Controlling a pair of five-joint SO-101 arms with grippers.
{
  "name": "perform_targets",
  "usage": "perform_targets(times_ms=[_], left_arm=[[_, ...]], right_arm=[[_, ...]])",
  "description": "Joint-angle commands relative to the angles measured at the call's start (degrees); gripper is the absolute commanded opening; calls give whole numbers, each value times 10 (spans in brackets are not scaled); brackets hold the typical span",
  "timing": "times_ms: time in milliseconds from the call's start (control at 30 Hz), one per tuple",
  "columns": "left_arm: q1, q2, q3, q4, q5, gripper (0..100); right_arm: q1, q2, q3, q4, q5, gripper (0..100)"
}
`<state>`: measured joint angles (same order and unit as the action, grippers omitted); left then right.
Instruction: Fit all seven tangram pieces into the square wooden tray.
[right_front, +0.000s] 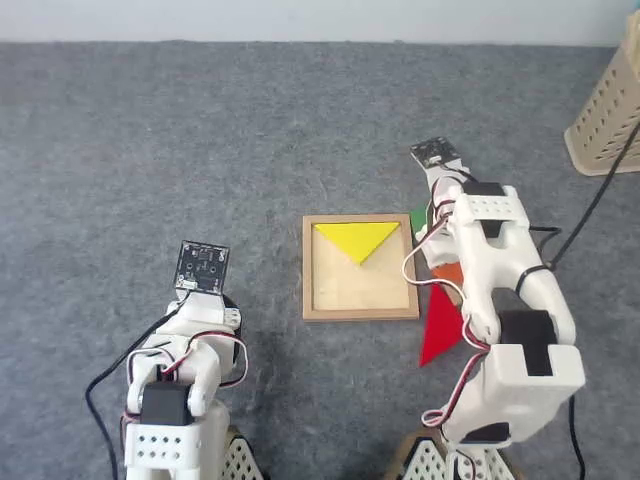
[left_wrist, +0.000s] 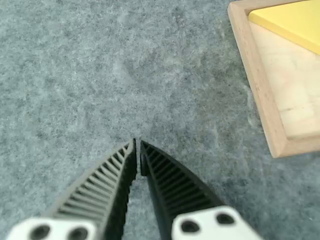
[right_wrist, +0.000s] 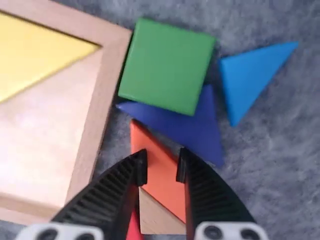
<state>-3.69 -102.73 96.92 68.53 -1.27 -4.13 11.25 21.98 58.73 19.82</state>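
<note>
The square wooden tray (right_front: 312, 270) lies mid-table with a yellow triangle (right_front: 357, 238) in its far part. My right gripper (right_wrist: 161, 162) hovers just beside the tray's right rim (right_wrist: 107, 100), narrowly open over an orange piece (right_wrist: 162, 182). Around it lie a green square (right_wrist: 167, 65), a dark blue piece (right_wrist: 187, 130), a light blue triangle (right_wrist: 247, 75) and a tan triangle (right_wrist: 157, 217). A red triangle (right_front: 440, 325) lies nearer the arm's base. My left gripper (left_wrist: 137, 146) is shut and empty over bare carpet, left of the tray (left_wrist: 265, 115).
Grey carpet covers the table. A beige slotted basket (right_front: 608, 110) stands at the far right edge. The right arm (right_front: 490, 250) covers most of the loose pieces in the high view. The left arm (right_front: 185, 370) sits at the near left.
</note>
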Motion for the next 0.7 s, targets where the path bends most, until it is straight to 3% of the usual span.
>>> perform_targets(times_ms=[0,300,533,667], left_arm=[[-4,-2,-3,3,5,11],[-4,-2,-3,3,5,11],[-3,-2,-3,3,5,11],[-3,-2,-3,3,5,11]], right_arm=[[2,-51,-10,12,-11,91],[-36,-116,25,56,84,134],[-7,-116,79,31,263,217],[15,-116,84,23,298,219]])
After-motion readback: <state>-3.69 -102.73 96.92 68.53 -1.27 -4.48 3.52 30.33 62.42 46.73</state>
